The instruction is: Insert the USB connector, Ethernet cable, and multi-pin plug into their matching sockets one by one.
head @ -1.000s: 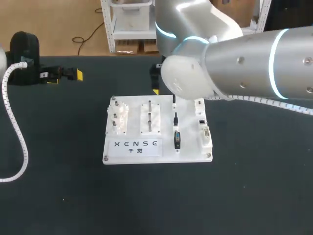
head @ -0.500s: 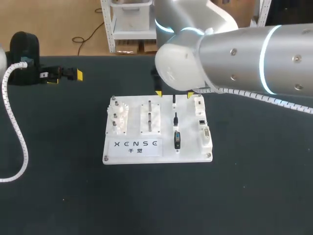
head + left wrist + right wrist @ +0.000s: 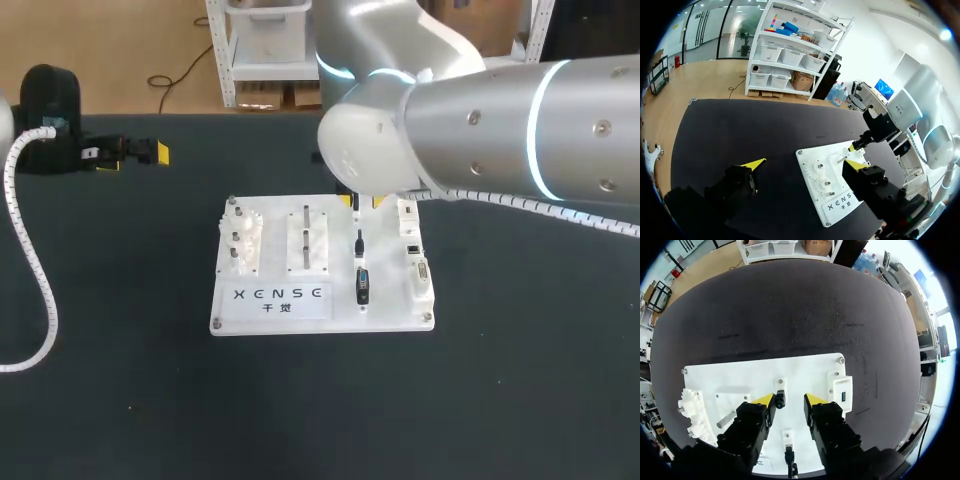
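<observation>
Right gripper (image 3: 789, 400) closing around USB connector (image 3: 780, 400); left gripper (image 3: 804, 164) spread wide

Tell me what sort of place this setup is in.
Probably a robotics lab test bench. A black table holds a white practice board with upright plugs beside a row of sockets, and the right gripper is closing around a plug on the board.

White board (image 3: 270, 300), three black plugs (image 3: 359, 243) in a row, white sockets (image 3: 421, 275) beside them
</observation>
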Robot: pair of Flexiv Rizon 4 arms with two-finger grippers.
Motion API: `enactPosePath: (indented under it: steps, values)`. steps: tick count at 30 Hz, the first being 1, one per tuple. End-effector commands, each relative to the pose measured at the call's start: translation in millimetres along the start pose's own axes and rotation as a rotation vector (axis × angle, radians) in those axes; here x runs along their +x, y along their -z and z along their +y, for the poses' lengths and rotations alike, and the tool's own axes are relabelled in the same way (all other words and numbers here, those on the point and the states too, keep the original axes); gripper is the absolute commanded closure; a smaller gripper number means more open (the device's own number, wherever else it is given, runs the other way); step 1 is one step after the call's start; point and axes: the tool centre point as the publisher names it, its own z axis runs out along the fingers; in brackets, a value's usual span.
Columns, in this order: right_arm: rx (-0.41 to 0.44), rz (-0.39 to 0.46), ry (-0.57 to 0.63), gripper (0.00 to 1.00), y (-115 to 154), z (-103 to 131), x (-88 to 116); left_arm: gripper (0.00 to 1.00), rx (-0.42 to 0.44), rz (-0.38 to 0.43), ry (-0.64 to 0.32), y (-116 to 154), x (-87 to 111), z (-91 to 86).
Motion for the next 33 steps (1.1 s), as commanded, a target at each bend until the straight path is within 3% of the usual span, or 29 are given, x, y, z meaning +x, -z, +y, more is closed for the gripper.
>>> enactPosePath:
  steps: [1,10,13,16,25,33]
  values:
    - [0.0,-0.005,0.006,0.61,-1.6,0.0,1.5,0.0,0.0,0.0,0.0,0.0,0.0,0.0]
    - [0.005,-0.01,0.007,0.66,-2.3,2.1,0.5,0.0,0.0,0.0,0.0,0.0,0.0,0.0]
    - [0.006,-0.015,0.01,0.78,-2.1,2.3,0.4,0.0,0.0,0.0,0.0,0.0,0.0,0.0]
    - [0.009,-0.025,0.012,1.0,-2.0,2.3,0.7,0.0,0.0,0.0,0.0,0.0,0.0,0.0]
    - [-0.003,-0.086,0.025,1.0,9.7,0.3,5.3,0.0,0.0,0.0,0.0,0.0,0.0,0.0]
    - [-0.05,-0.151,0.015,1.0,36.9,-7.6,4.0,0.0,0.0,0.0,0.0,0.0,0.0,0.0]
